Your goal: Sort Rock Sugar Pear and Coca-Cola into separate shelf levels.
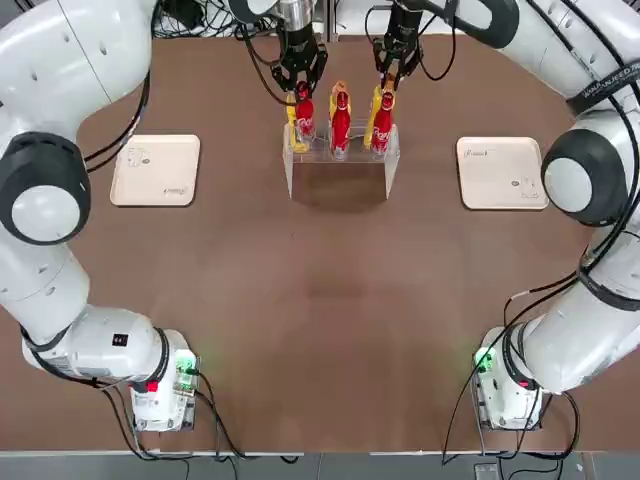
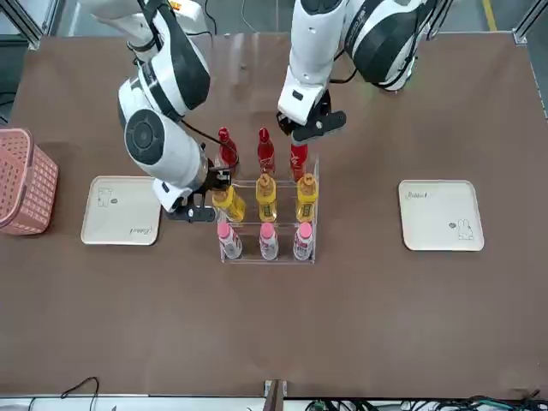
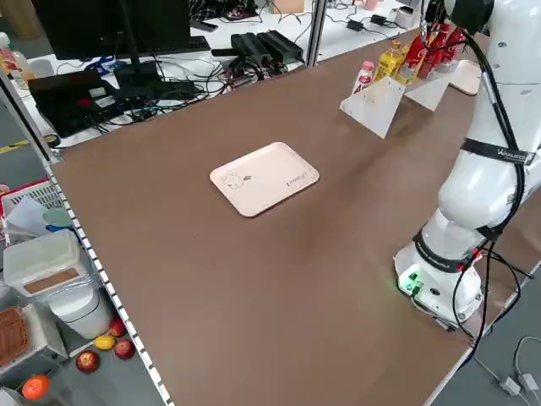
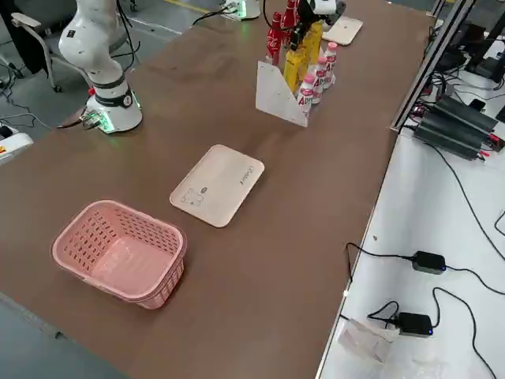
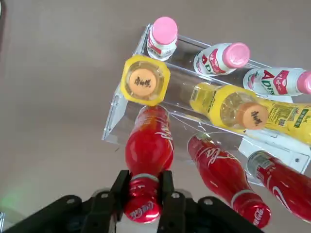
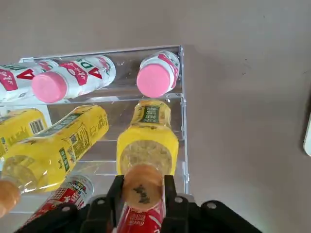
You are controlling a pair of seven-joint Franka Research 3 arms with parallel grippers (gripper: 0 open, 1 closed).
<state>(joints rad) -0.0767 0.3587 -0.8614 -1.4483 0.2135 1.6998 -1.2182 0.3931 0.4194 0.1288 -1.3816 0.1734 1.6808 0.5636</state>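
Coca-Cola [image 5: 148, 160] cap within left gripper [image 5: 142, 203]

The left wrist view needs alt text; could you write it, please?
The left gripper clamps the cap of a Coca-Cola bottle standing in a clear stand, beside two more. Yellow bottles and pink-capped bottles fill further rows.

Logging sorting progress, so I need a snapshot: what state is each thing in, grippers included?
Left gripper: shut on the neck of a slim red Coca-Cola bottle, end of its row.
Right gripper: opening around the orange cap of a yellow Rock Sugar Pear bottle.
Clear acrylic stepped stand: upright, three rows of bottles, one colour each.
Pink-capped white bottles: upright, lowest row.
Pink plastic basket: empty.
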